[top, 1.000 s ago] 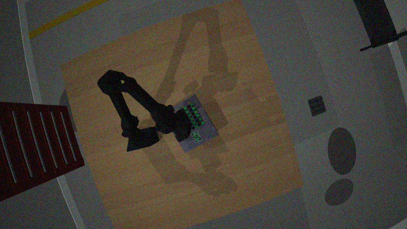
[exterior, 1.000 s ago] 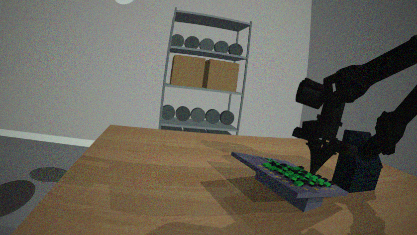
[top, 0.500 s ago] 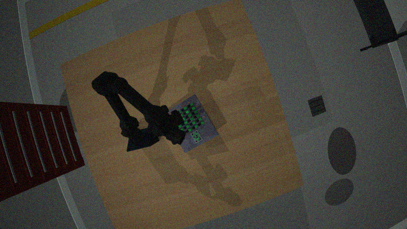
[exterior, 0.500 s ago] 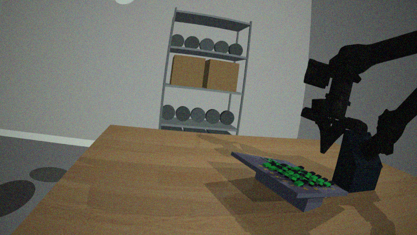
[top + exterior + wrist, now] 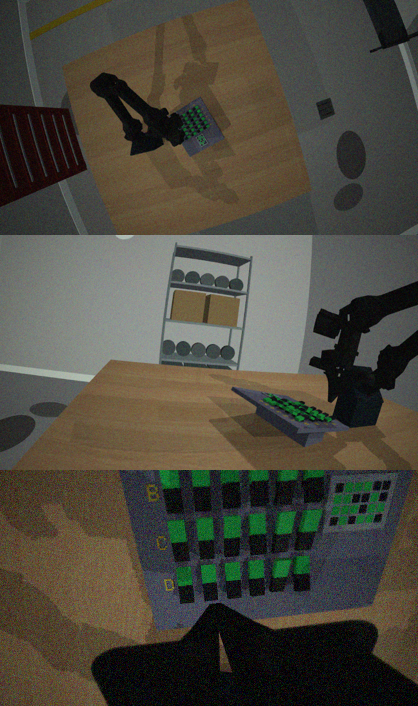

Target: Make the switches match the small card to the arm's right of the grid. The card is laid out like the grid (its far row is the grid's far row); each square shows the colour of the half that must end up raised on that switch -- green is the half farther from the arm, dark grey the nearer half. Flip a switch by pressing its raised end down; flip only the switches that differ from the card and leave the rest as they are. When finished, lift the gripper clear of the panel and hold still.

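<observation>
Switches (image 5: 232,572) fill a sloped grey-blue panel (image 5: 345,587) that rests on the wooden counter (image 5: 146,410), arranged in lettered rows of 6; rows B, C and D show in the wrist view, each switch split into a green far half and a dark near half. The small card (image 5: 360,501) sits on the panel just right of the grid, a checker of green and dark squares too small to read with confidence. The black gripper (image 5: 219,615), its fingers pressed together and holding nothing, hovers at the panel's near edge, just below row D. To press well, I judge it should centre the closed tip over 1 raised end only, come down squarely, and avoid brushing neighbouring switches.
</observation>
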Controlling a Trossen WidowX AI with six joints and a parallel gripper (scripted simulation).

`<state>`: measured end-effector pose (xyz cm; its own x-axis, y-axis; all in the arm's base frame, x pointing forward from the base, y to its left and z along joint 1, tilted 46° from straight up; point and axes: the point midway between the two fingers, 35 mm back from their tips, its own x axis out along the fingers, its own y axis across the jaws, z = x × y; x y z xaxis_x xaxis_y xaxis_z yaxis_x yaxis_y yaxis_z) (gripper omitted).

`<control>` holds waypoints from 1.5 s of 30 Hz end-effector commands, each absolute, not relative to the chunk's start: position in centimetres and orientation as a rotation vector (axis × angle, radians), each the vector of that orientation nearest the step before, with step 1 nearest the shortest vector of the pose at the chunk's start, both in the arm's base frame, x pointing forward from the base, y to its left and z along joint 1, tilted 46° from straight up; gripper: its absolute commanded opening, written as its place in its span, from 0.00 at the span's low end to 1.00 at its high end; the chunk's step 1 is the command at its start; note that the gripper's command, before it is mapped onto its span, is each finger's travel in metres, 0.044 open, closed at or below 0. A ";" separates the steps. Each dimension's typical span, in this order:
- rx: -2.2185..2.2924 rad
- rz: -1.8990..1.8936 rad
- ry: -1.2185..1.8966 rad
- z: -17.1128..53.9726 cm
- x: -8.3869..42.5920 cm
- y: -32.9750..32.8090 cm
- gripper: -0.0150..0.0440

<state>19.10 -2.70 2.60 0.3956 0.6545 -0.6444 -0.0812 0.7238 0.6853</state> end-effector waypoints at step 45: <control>0.627 0.500 1.059 0.8 20.2 -0.6 0.25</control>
<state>20.25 -0.73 0.84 0.4102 0.6482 -0.6415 -0.0867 0.7280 0.6801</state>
